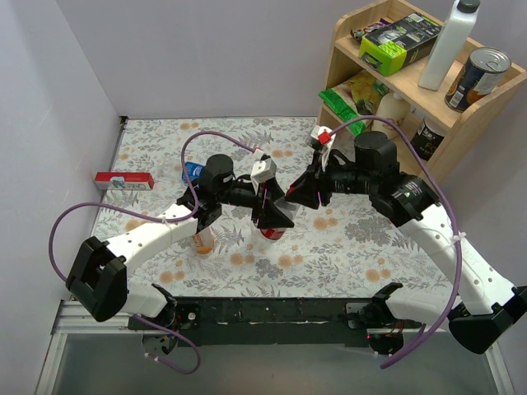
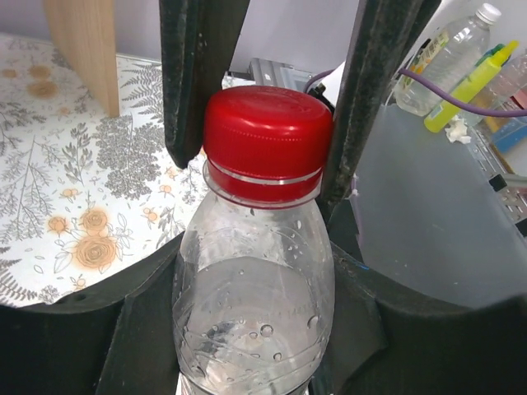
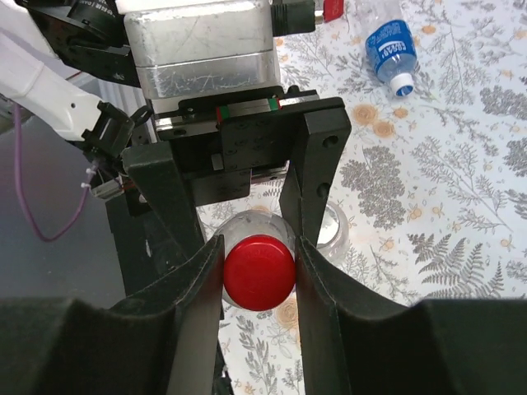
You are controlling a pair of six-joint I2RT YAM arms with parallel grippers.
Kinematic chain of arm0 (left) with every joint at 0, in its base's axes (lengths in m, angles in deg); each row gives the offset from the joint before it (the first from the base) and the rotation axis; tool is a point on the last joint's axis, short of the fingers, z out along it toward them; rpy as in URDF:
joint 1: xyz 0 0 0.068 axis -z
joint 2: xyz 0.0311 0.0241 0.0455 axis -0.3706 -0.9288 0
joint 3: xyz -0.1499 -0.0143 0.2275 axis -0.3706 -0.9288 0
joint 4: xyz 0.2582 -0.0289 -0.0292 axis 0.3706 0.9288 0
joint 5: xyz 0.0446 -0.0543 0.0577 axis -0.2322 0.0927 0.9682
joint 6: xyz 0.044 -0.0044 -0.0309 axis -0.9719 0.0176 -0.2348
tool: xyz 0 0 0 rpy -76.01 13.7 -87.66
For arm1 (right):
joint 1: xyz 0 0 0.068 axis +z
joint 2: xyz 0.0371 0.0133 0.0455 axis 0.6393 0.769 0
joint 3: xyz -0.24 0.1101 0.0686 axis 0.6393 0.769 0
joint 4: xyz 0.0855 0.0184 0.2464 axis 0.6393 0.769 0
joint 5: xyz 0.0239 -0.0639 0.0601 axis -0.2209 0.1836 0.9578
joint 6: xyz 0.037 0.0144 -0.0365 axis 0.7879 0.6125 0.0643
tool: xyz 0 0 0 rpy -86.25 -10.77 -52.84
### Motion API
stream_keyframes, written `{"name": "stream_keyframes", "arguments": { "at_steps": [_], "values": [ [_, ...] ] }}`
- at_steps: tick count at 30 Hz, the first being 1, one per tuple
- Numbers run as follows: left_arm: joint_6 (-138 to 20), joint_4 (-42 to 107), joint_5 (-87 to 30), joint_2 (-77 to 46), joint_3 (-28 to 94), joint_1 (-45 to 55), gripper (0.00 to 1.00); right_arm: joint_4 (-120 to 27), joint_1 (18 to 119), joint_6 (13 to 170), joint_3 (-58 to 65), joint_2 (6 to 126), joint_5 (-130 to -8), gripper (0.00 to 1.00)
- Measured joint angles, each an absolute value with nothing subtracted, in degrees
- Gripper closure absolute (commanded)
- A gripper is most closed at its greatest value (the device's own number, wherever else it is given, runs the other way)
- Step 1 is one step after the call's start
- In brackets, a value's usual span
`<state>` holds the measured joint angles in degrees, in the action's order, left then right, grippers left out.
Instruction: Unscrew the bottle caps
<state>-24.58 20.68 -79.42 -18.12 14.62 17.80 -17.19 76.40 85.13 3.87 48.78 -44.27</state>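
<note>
A clear bottle (image 2: 251, 304) with a red label is held tilted in the air over the table's middle, its red cap (image 2: 265, 144) on top. My left gripper (image 2: 255, 337) is shut on the bottle's body, one jaw on each side. My right gripper (image 3: 258, 276) comes from the right and is shut on the red cap (image 3: 258, 273), its fingers (image 2: 193, 82) pressing both sides of it. In the top view the left gripper (image 1: 270, 216) and the right gripper (image 1: 290, 196) meet over this bottle (image 1: 272, 233). An orange-liquid bottle (image 1: 203, 241) stands at left. A blue-labelled bottle (image 3: 391, 49) lies capped on the table. A squat clear bottle (image 3: 336, 234) stands just behind.
A wooden shelf (image 1: 387, 95) stands at the back right, with a tall white bottle (image 1: 449, 45), a can (image 1: 476, 78) and a green box (image 1: 395, 41) on it. A red box (image 1: 123, 181) lies by the left wall.
</note>
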Motion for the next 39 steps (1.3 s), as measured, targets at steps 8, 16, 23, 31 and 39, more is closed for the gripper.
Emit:
{"name": "stream_keyframes", "arguments": {
  "at_steps": [8,16,23,31,39],
  "values": [
    [-24.5,20.2,-73.7,-18.1,15.1,17.5,0.62,-18.3,76.3,85.0,3.9,47.4,-48.9,0.22],
    [-25.6,23.7,-60.1,-18.1,15.1,16.6,0.61,-18.8,75.8,91.2,3.9,40.7,-61.7,0.25],
    [-25.6,25.1,-47.1,-18.1,15.1,21.9,0.61,-22.4,79.9,103.3,6.0,40.0,-74.9,0.27],
    [-24.0,27.4,-35.2,-18.1,14.9,25.4,0.61,-22.2,89.8,109.7,4.5,50.7,-91.7,0.28],
    [-23.2,27.3,-30.8,-18.1,14.9,26.1,0.61,-20.4,92.3,111.6,3.8,51.1,-100.9,0.29]
  ]
}}
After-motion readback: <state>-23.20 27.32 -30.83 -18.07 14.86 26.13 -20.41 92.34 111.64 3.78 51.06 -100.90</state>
